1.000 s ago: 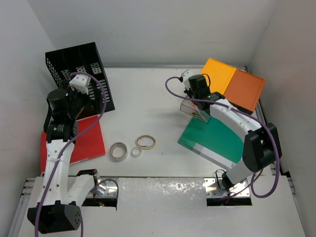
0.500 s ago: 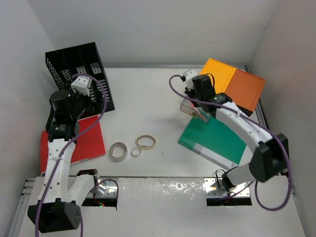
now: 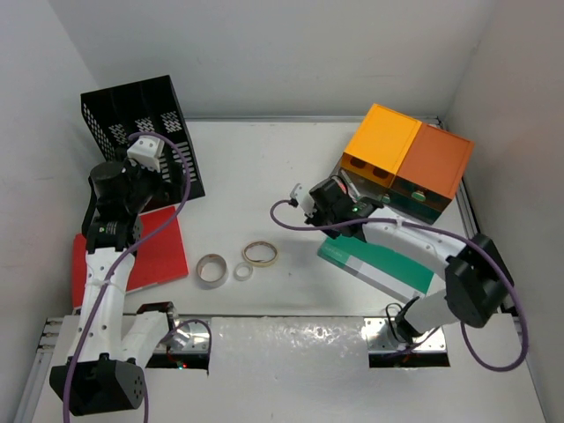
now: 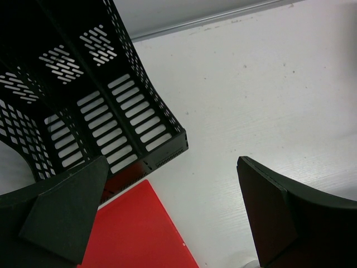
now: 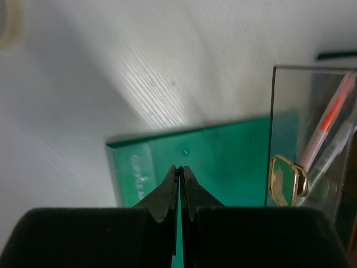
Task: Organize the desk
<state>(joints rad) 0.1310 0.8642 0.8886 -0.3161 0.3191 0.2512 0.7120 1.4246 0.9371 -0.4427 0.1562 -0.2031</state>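
The white desk holds a green book at the right and a red book at the left. My right gripper is shut with nothing in it, just above the green book's left end in the right wrist view. A clear drawer with pens and a gold clip sits just to its right. My left gripper is open and empty; in the left wrist view it hangs over the red book's corner next to the black mesh rack.
The orange-topped drawer unit stands at the back right, the black mesh rack at the back left. Three tape rolls lie on the desk near the front middle. Walls close in the left, back and right sides.
My right gripper has moved from beside the orange drawer unit down and left to the green book's left end. My left arm shifted slightly, then stayed still.
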